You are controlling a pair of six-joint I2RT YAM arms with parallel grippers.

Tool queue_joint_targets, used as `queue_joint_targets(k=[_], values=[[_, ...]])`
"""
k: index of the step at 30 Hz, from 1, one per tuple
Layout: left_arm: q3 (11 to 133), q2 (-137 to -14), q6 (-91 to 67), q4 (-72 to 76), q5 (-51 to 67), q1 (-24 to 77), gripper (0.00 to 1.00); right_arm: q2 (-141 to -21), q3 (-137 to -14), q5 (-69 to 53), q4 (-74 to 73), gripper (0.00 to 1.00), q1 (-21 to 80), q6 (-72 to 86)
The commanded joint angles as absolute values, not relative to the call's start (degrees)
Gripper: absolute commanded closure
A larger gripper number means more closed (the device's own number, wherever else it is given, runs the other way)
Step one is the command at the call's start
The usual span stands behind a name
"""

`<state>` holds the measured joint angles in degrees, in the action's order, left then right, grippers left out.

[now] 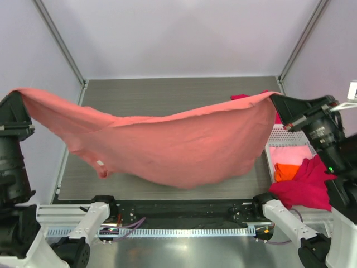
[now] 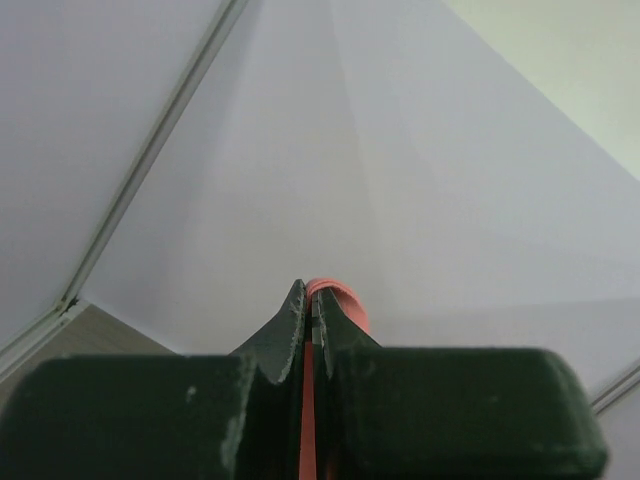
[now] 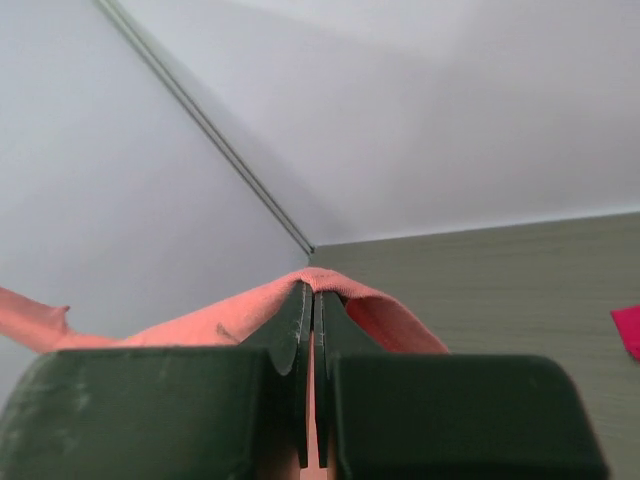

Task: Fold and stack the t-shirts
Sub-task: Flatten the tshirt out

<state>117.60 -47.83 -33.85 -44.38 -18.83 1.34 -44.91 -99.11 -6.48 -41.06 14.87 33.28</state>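
We are holding the soft salmon-pink cloth t-shirt (image 1: pixel 184 148) above the counter (image 1: pixel 167 95); left gripper (image 1: pixel 15 94) and right gripper (image 1: pixel 275 98) are clamping it over the left and right edges

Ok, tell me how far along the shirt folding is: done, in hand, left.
Done: one crimson-red shirt, folded at the back right of the table. In hand: the salmon-pink t-shirt hangs spread in the air, one end pinched by the left gripper, the other by the right gripper. Left: folding it, plus the other crimson-red shirt, orange shirt and light pink shirt heaped at the white basket.
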Motion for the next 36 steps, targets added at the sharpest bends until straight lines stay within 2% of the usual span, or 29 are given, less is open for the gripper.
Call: queue_joint_targets(k=[1,7,12,18,22,23,27,31,36], values=[[114.3,-52.7,-33.1,-39.6,-18.0,1.8,1.00,-51.0,-96.2,-2.8,-41.5,0.99,14.7,31.3],[111.5,-65.5,-36.5,-36.5,-14.8,1.8,1.00,-59.0,-92.7,0.2,-35.3,0.99,14.8,31.6],[120.0,-76.7,-37.1,-34.8,-12.1,1.8,1.00,-70.2,-96.3,0.7,-29.9,0.99,14.4,33.4],[141.0,-90.7,-35.2,-35.0,-11.2,0.3,1.00,-85.6,-110.5,-15.2,-25.2,0.99,7.3,40.5],[143.3,-91.1,-35.9,-27.3,-10.7,-1.5,1.00,-94.4,-121.7,-27.3,-21.1,0.99,0.7,48.2],[143.3,-90.8,-36.1,-23.9,-10.5,-1.6,1.00,-96.6,-127.5,-29.0,-20.5,0.99,-1.6,50.2],[142.9,-90.6,-36.5,-17.3,-8.2,-1.8,1.00,-103.8,-136.4,-34.2,-19.1,0.99,-4.4,55.2],[136.9,-90.4,-35.5,-12.3,-5.3,-1.7,1.00,-104.1,-128.9,-37.3,-13.6,0.99,-5.0,57.1],[114.7,-85.9,-35.7,-4.3,-2.0,-1.7,1.00,-99.5,-105.0,-39.5,-1.6,0.99,-5.1,58.1]])
